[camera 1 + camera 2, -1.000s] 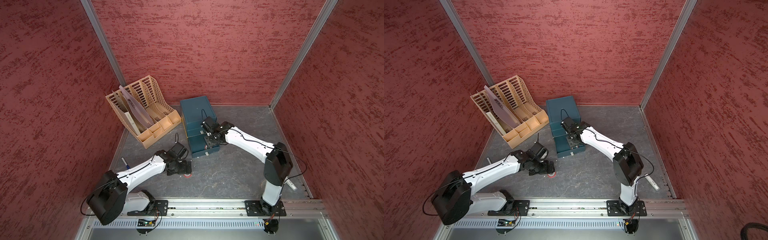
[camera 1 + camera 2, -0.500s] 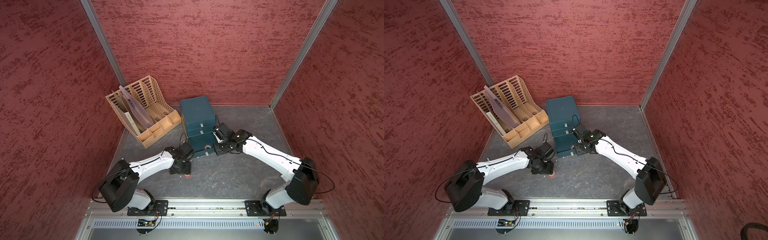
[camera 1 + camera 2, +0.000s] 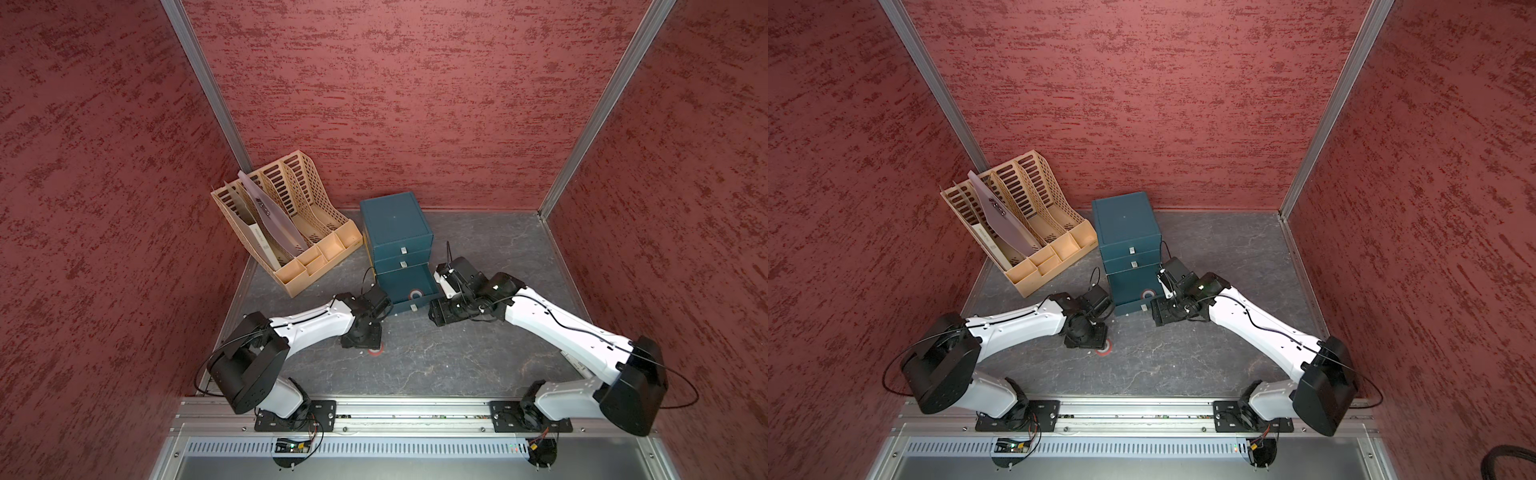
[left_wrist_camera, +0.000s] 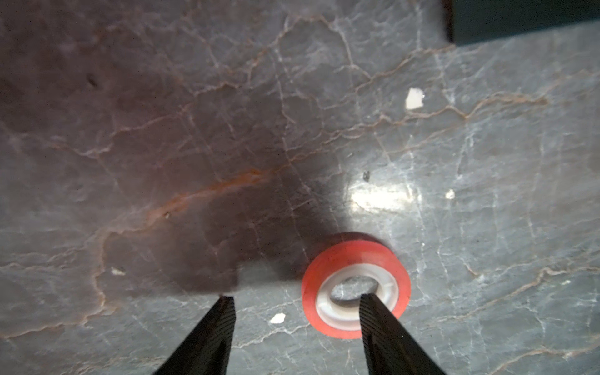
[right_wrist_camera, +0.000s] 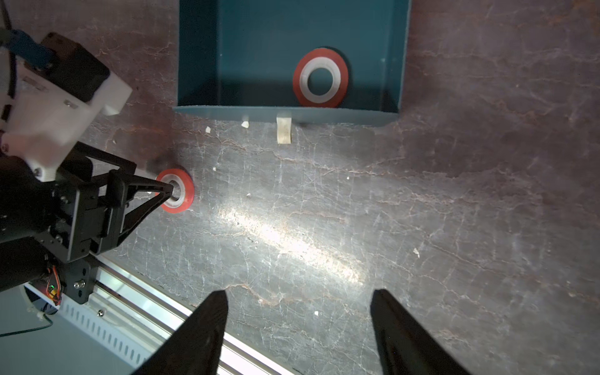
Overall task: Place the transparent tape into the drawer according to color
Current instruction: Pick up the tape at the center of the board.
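A red tape roll [image 4: 355, 256] with a white core lies flat on the grey floor, seen in both top views [image 3: 375, 351] [image 3: 1104, 347]. My left gripper [image 4: 296, 298] is open over it. One fingertip [image 4: 368, 305] sits in the core hole, while the other stands well clear of the roll. A second red roll [image 5: 319, 53] lies in the open bottom drawer [image 5: 253, 65] of the teal drawer box [image 3: 395, 220]. My right gripper [image 5: 299, 291] hangs open and empty over bare floor, just in front of the drawer's right corner [image 3: 436, 316].
A beige file rack [image 3: 291, 232] with a grey folder leans at the back left beside the drawer box. The two upper drawers are shut. The aluminium base rail [image 3: 374, 415] runs along the front. Red walls close in three sides. Small white scraps dot the floor.
My right gripper has drawn back from over the drawer box to the floor at its front right, and its jaws have widened. My left gripper's jaws have narrowed over the red roll.
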`<state>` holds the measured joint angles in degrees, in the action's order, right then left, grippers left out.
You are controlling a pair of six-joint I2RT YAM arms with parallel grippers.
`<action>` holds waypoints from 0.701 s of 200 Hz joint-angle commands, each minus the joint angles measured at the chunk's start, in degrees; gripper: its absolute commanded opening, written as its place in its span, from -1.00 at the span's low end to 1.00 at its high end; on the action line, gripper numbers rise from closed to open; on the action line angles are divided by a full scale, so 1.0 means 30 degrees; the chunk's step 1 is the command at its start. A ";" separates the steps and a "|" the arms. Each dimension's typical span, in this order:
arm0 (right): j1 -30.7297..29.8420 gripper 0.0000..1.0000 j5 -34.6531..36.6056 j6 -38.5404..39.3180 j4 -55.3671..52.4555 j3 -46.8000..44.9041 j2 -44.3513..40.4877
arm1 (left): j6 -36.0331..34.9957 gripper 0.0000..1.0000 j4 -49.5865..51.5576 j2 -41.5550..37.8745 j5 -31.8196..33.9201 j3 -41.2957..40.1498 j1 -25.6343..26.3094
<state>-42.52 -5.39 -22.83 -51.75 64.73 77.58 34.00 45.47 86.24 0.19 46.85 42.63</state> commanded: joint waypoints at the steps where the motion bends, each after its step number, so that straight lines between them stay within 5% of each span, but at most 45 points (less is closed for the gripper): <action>1: 0.0097 0.65 -0.0533 -0.0293 0.0432 -0.0321 -0.0430 | -0.0123 0.27 -0.0059 0.0425 0.0269 0.0365 0.0174; 44: 0.0082 0.73 -0.0476 -0.0385 0.0431 -0.0424 -0.0607 | -0.0097 0.12 -0.0287 0.0809 0.0275 0.0323 0.0291; 105: 0.0090 0.77 -0.0446 -0.0359 0.0375 -0.0510 -0.0665 | -0.0064 -0.66 -0.0296 0.1437 0.0453 0.0372 0.0525; 140: 0.0111 0.81 -0.0525 -0.0361 0.0491 -0.0649 -0.0692 | -0.0039 -0.94 -0.0294 0.1664 0.0427 0.0338 0.0614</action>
<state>-42.52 -6.33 -23.64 -51.51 63.55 76.93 33.89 45.76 89.08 1.54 47.70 43.88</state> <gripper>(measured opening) 0.899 0.134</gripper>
